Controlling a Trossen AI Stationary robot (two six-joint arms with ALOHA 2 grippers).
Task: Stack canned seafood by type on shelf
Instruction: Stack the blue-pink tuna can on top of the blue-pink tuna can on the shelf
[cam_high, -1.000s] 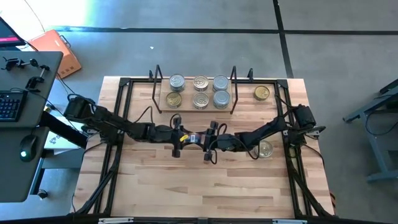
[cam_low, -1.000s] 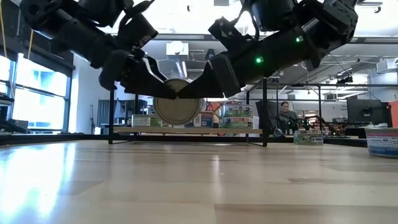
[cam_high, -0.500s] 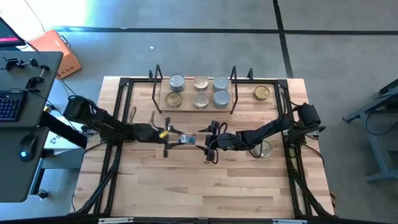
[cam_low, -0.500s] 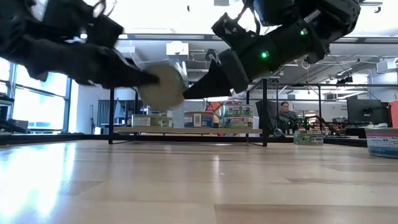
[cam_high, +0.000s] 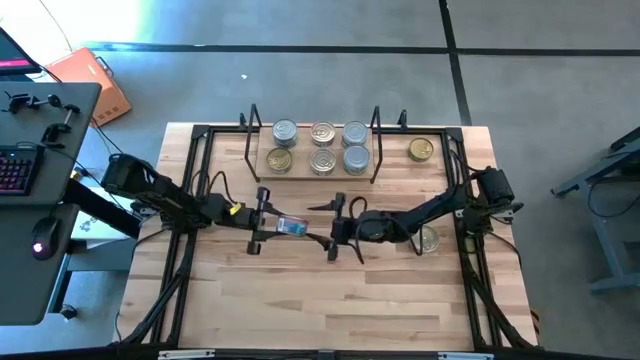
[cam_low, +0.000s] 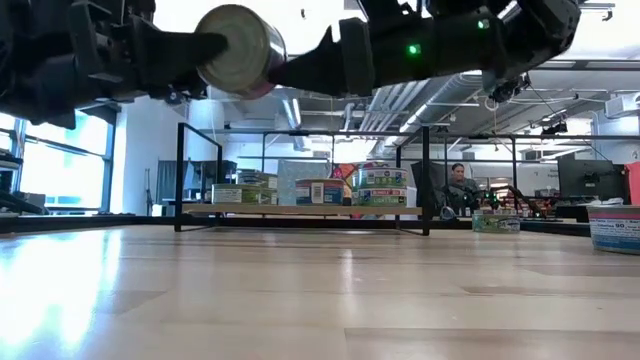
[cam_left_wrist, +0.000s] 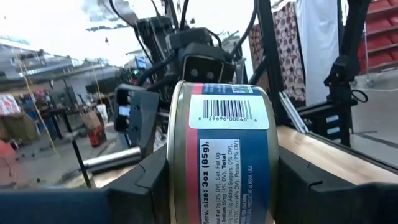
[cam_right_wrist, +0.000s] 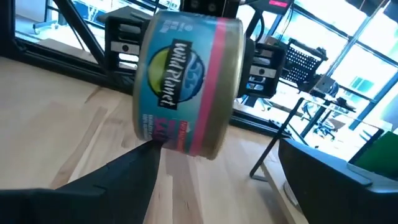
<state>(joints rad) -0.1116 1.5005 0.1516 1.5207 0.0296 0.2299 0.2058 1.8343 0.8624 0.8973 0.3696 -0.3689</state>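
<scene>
My left gripper (cam_high: 285, 226) is over the middle of the table, shut on a tin (cam_high: 293, 226) with a blue and pink label, seen large in the left wrist view (cam_left_wrist: 224, 143). My right gripper (cam_high: 335, 230) faces it from the table's right, open, its fingers (cam_right_wrist: 118, 180) standing apart below the tin (cam_right_wrist: 186, 81). The shelf (cam_high: 300, 172) stands at the far edge with several silver-topped and gold-topped tins resting on its board. One gold-topped tin (cam_high: 421, 150) sits on the table right of the shelf. Another tin (cam_high: 428, 240) lies beside the right arm. My left gripper pinches the tin between its two fingers (cam_left_wrist: 152, 180), one on each flat end (cam_left_wrist: 176, 155). The fingers come level from the table's left. The tin lies on its side with one round face (cam_low: 235, 50) toward the near edge, lifted clear, high above the table.
A black frame (cam_high: 200, 200) runs round the tabletop, and the shelf's wire uprights (cam_low: 425, 180) rise at the far side. One more tin (cam_low: 615, 228) shows at the right in the low view. A person (cam_low: 462, 185) sits far behind the table.
A second ago both grippers met at the tin, low over the table. My left gripper has since drawn toward the table's left and risen, carrying the tin well up. My right gripper has risen too and now stands just off the tin.
</scene>
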